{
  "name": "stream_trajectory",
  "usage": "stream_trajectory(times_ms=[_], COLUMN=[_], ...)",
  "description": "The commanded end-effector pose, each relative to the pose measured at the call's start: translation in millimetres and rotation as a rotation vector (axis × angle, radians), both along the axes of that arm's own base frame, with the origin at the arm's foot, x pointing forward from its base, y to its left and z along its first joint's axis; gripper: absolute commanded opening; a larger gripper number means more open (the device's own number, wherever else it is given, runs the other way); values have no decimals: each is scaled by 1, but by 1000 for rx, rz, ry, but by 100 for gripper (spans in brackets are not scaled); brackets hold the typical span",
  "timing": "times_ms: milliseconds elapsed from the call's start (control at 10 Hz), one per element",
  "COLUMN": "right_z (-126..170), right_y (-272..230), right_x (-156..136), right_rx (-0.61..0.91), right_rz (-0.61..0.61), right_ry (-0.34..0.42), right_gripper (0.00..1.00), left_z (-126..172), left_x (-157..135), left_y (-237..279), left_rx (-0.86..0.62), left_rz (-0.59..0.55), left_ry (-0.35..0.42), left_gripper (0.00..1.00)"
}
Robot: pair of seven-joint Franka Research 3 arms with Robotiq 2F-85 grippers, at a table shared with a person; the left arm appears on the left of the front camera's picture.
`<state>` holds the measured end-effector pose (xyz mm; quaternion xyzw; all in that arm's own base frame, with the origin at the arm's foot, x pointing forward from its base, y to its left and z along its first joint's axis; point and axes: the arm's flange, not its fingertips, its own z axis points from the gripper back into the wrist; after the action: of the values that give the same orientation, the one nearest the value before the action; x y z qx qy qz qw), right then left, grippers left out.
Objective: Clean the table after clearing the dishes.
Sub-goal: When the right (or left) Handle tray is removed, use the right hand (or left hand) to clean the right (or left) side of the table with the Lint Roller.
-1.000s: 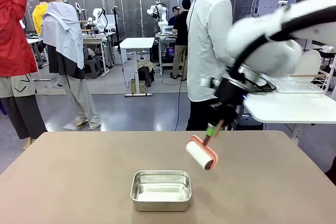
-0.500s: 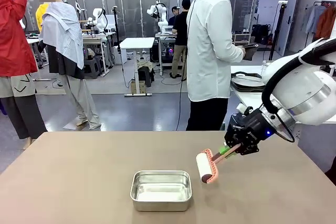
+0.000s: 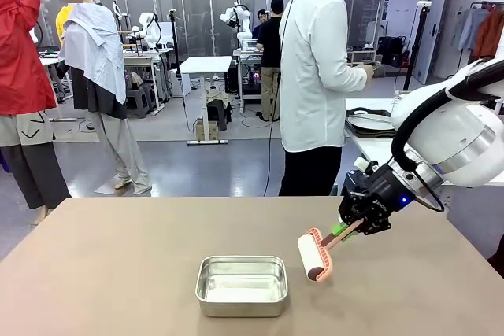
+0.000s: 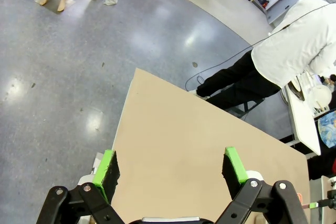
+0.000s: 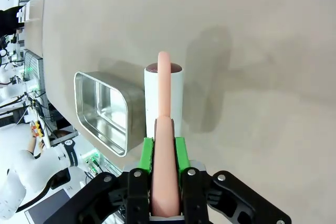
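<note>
My right gripper [image 3: 347,229] is shut on the pink handle of a lint roller [image 3: 313,258]. The roller's white drum hangs low over the brownish table [image 3: 110,273], just right of the steel pan; I cannot tell whether it touches the top. In the right wrist view the green pads [image 5: 148,153] clamp the handle and the roller [image 5: 164,95] points away along the table [image 5: 262,51]. My left gripper [image 4: 170,169] is open with nothing between its fingers, high above the table [image 4: 184,124]. Dishes on dark trays [image 3: 368,123] lie on the white side table.
A small rectangular steel pan [image 3: 241,285] sits near the table's front middle, also the pan [image 5: 105,111] left of the roller. A person in a white shirt [image 3: 315,76] stands at the far edge, turned toward the white side table [image 3: 425,159].
The right arm has swung down and to the right, lowering the roller toward the tabletop beside the pan. The person has put down the dark tray held a moment ago.
</note>
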<state>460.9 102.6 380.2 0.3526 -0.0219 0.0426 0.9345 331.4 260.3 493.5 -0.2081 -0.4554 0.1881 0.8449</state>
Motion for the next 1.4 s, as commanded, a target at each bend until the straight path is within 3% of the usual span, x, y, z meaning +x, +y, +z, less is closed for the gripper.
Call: stream_trajectory(times_ms=[0, 300, 700, 1100, 1300], right_z=[6, 6, -16, -55, -76], right_y=[11, 7, 17, 1, -34], right_x=[19, 58, 76, 63, 49], right_rx=[4, 89, 30, 40, 25], right_rz=[14, -87, -113, -85, -120], right_ry=[46, 113, 136, 70, 9], right_gripper=[20, 20, 20, 20, 20], left_z=[3, 3, 3, 3, 3], left_x=[-2, -2, -2, -2, -2], left_y=[2, 2, 2, 2, 2], left_rx=[-3, -3, -3, -3, -3], left_rz=[-11, -11, -11, -11, -11], left_ry=[3, 3, 3, 3, 3], left_gripper=[100, 100, 100, 100, 100])
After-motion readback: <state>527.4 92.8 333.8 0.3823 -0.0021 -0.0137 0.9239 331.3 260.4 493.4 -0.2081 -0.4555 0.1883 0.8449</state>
